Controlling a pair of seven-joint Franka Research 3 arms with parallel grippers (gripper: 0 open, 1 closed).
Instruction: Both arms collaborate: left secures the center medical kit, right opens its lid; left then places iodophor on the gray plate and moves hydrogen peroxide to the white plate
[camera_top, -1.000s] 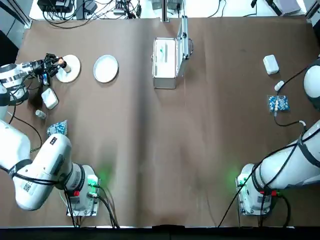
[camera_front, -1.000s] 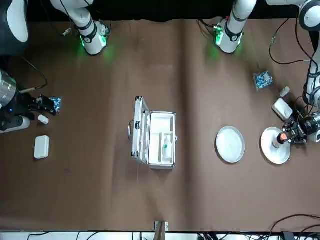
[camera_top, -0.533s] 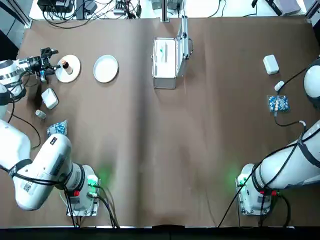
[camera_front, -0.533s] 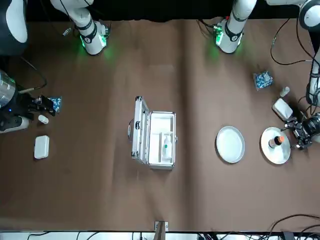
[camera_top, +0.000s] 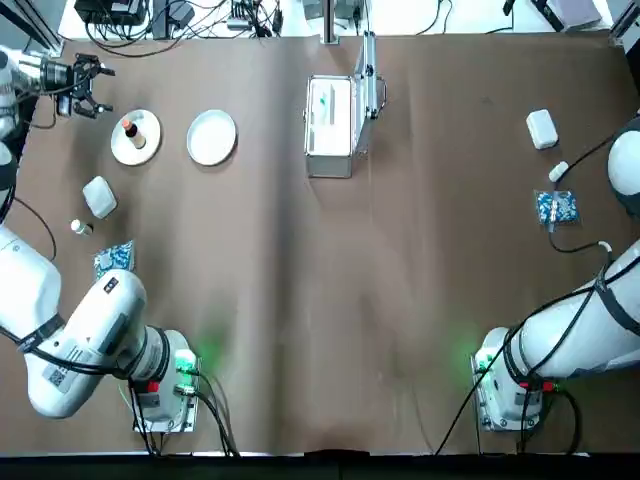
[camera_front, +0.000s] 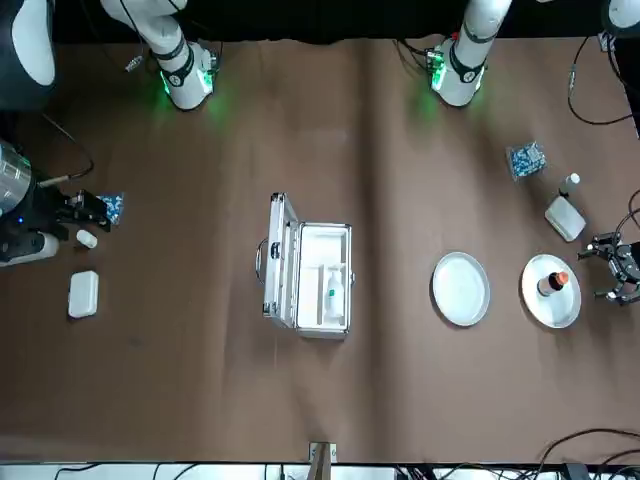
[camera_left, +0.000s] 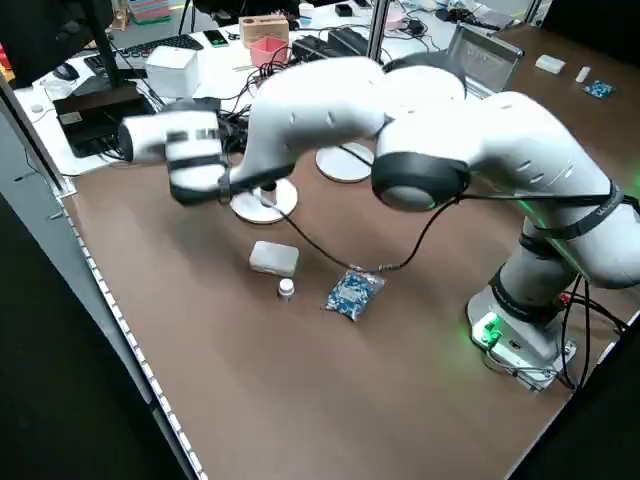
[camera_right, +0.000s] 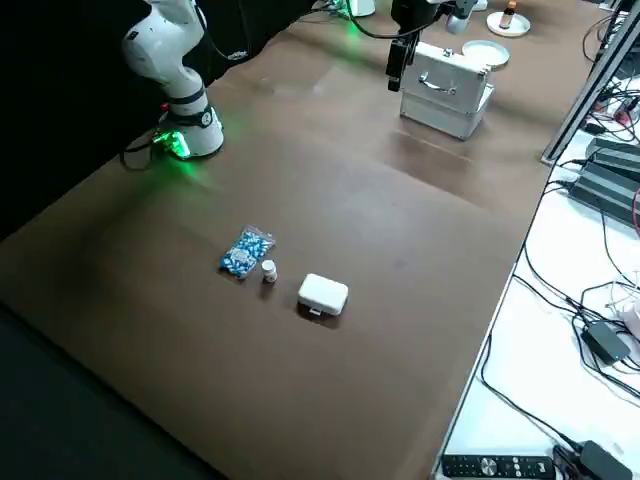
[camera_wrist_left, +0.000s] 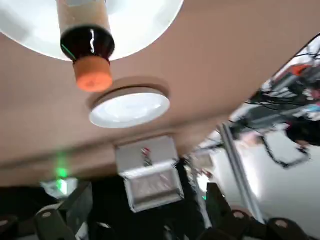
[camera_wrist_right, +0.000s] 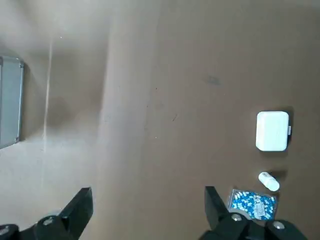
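At the far left, beyond the plates' outer side, the left tool hangs with its fingers apart and nothing between them, leaving the plated bottle free to stand alone; nearer on that side lie a white box, a small bottle and a blue packet, out of the way of the job.

The iodophor, orange-capped, stands upright on the outer plate; that placing looks finished, and the inner plate, just beside it, presumably waits for the hydrogen peroxide; which plate is called gray I cannot tell.

That white bottle lies in the medical kit, far centre of the worktop; the lid stands raised on the kit's right, giving the left arm a clear reach; a low approach might knock the rim.

At the right, the right tool waits, fingers apart, near another box.
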